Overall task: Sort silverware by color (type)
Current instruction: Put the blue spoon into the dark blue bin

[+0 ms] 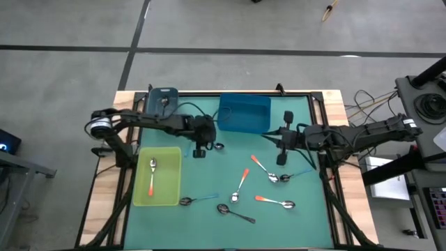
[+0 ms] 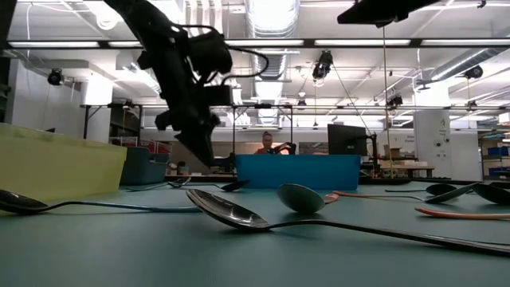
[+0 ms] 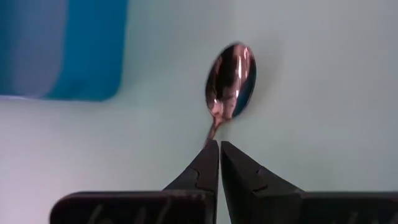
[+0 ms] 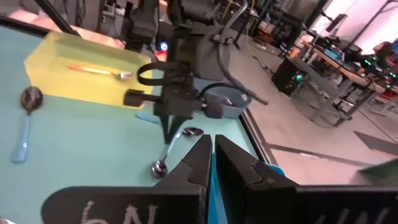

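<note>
Spanning most of the table, green mat [image 1: 230, 216] carrying three bins along its far and left sides: yellow bin [image 1: 170, 192], blue bin [image 1: 245, 113], grey bin [image 1: 155, 102]. Hovering beside the blue bin, left gripper [image 1: 201, 148] with jaws pressed together, empty above the thin handle of a dark metal spoon [image 3: 231, 81], bowl pointing straight away from the fingertips. Waiting near the mat's middle, right gripper [image 1: 282, 162], jaws likewise closed and empty. Lying scattered nearer the front, remaining spoons, orange-handled [image 1: 244, 180] and blue-handled [image 1: 207, 199]. Sitting across the table from the left arm, right arm.
</note>
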Controlling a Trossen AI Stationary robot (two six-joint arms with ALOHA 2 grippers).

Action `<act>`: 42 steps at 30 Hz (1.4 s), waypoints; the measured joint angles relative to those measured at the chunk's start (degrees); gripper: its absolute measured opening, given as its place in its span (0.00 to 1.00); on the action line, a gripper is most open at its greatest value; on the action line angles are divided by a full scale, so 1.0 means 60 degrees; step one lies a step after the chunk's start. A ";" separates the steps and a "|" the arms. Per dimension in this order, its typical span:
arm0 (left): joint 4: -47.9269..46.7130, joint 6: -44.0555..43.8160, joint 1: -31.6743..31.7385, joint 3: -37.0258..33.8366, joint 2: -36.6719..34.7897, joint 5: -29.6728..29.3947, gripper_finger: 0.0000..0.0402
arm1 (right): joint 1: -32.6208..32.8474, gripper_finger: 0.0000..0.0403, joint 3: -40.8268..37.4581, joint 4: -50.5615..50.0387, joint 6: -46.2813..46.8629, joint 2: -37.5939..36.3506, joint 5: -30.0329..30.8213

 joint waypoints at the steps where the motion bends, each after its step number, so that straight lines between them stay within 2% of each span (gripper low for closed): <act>1: 0.0007 0.0000 -0.0003 0.0002 0.0097 0.0006 0.00 | -0.0058 0.03 0.0000 -0.0094 -0.0007 0.0000 0.0001; 16: 0.0384 0.0000 0.0200 0.0008 0.0328 -0.0026 0.01 | -0.0484 0.03 0.0004 -0.0340 0.0139 0.0011 -0.0022; 20: 0.0388 0.0030 0.0208 0.0010 0.0328 -0.0022 0.07 | -0.0484 0.03 0.0004 -0.0365 0.0139 0.0011 -0.0022; 28: 0.0286 0.0031 0.0208 0.0004 0.0463 -0.0052 0.31 | -0.0484 0.03 0.0004 -0.0551 0.0131 0.0011 -0.0022; 32: 0.0207 0.0007 0.0216 0.0000 0.0731 -0.0062 0.40 | -0.0484 0.03 0.0004 -0.0554 0.0131 0.0014 -0.0022; 37: 0.0219 0.0000 0.0241 0.0000 0.1038 -0.0064 0.43 | -0.0484 0.03 0.0004 -0.0560 0.0124 0.0015 -0.0022; 42: 0.0211 -0.0004 0.0259 0.0018 0.1129 -0.0047 0.41 | -0.0484 0.03 0.0004 -0.0566 0.0074 0.0015 -0.0022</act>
